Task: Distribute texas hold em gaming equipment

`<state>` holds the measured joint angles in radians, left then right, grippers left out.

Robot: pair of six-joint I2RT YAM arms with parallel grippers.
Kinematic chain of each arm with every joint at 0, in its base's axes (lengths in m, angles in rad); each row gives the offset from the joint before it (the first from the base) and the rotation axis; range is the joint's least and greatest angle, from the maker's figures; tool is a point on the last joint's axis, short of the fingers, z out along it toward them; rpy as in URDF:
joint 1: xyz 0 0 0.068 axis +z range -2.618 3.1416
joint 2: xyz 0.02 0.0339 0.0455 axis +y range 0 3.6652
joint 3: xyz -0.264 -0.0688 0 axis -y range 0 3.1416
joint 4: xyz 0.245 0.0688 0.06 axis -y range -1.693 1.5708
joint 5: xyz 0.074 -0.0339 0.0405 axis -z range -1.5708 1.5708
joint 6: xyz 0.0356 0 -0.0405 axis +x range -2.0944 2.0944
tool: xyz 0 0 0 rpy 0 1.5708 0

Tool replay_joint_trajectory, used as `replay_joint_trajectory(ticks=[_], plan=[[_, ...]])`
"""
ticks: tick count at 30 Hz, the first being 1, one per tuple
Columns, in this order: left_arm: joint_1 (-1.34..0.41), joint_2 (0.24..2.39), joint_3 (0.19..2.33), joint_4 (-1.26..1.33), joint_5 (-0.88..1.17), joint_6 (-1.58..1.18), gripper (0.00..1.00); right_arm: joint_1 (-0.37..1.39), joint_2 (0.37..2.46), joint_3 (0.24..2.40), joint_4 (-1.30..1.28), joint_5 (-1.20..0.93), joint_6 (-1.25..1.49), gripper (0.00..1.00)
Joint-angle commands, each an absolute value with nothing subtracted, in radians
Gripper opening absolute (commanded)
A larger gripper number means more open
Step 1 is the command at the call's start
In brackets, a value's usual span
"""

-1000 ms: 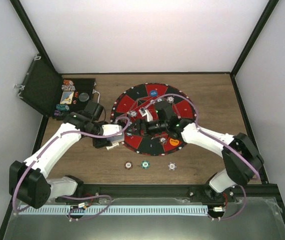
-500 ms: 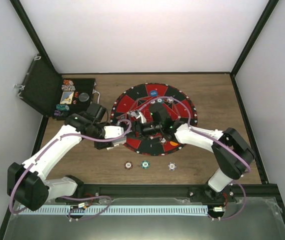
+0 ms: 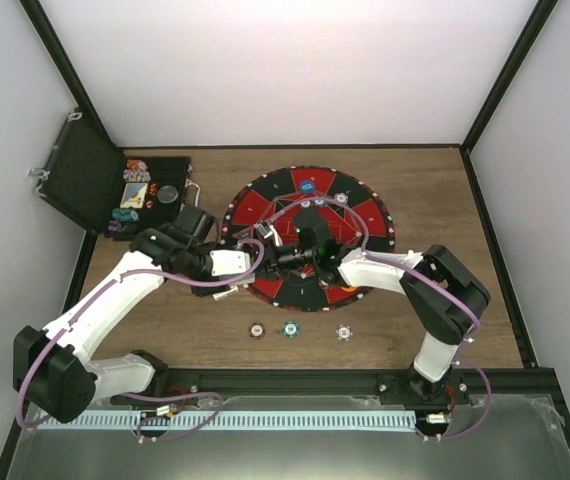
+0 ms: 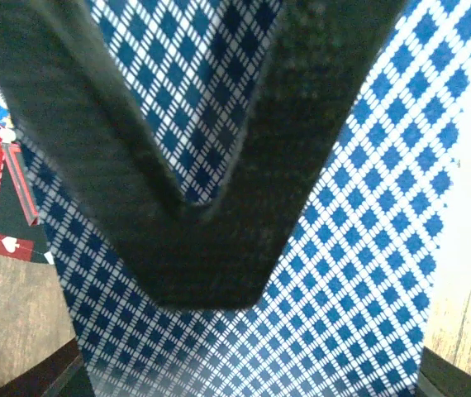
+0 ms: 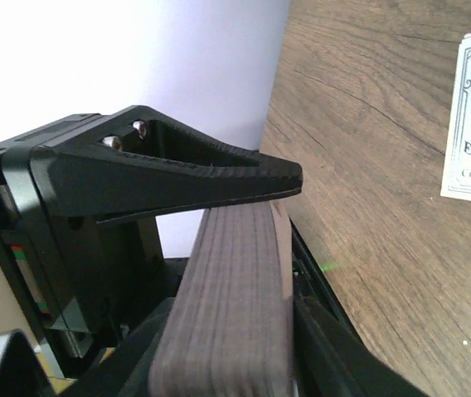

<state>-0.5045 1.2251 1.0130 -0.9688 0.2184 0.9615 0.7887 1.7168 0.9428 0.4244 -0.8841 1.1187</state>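
**Change since the prior view:** we are recording the right arm swinging left across the round red-and-black mat (image 3: 360, 215). Its elbow is drawing in from the table's right edge. The right gripper (image 3: 277, 256) is arriving at the mat's left rim, while the left arm is barely shifting.

**Item 1, deck of playing cards (image 5: 235, 289):** blue diamond backs, stacked square, hanging above the mat's left rim, left of the table's middle. The left gripper (image 3: 243, 268) is clamping it tight, with one black finger (image 5: 219, 178) of the right gripper reaching across the top card.

**Item 2, right gripper:** its jaws are standing close on either side of the deck's end. We cannot tell whether they are pressing on the cards.

**Item 3, poker chips:** a brown chip (image 3: 256, 329), a teal chip (image 3: 290, 328) and a white chip (image 3: 344, 330) are lying in a row near the table's near edge, apart from one another.

**Item 4, blue button (image 3: 308, 185):** resting on the mat's far side.

**Item 5, black case (image 3: 85, 175):** standing open at the table's far left corner.
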Motion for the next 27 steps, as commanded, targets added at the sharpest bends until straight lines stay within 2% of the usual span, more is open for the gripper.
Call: replay_joint_trajectory(ticks=[1,3,5,7,10,18,27], plan=[[-0.511,1.191,1.029,-0.905,0.246,0.951,0.29,0.798,1.738,0.940,0.601,-0.941,1.211,0.31],[-0.511,1.171,1.018,-0.872,0.253,0.941,0.58,0.798,1.739,0.925,0.640,-0.946,1.239,0.24],[-0.511,1.132,1.001,-0.829,0.274,0.933,0.78,0.799,1.736,0.912,0.668,-0.949,1.256,0.17],[-0.511,1.109,0.987,-0.812,0.309,0.925,0.89,0.799,1.729,0.908,0.669,-0.948,1.259,0.15],[-0.509,1.120,1.005,-0.833,0.383,0.882,0.99,0.799,1.716,0.901,0.674,-0.944,1.262,0.14],[-0.509,1.119,0.991,-0.861,0.471,0.905,1.00,0.800,1.696,0.885,0.723,-0.943,1.298,0.13],[-0.477,1.118,0.960,-0.854,0.469,0.927,0.85,0.811,1.684,0.884,0.728,-0.941,1.300,0.13]])
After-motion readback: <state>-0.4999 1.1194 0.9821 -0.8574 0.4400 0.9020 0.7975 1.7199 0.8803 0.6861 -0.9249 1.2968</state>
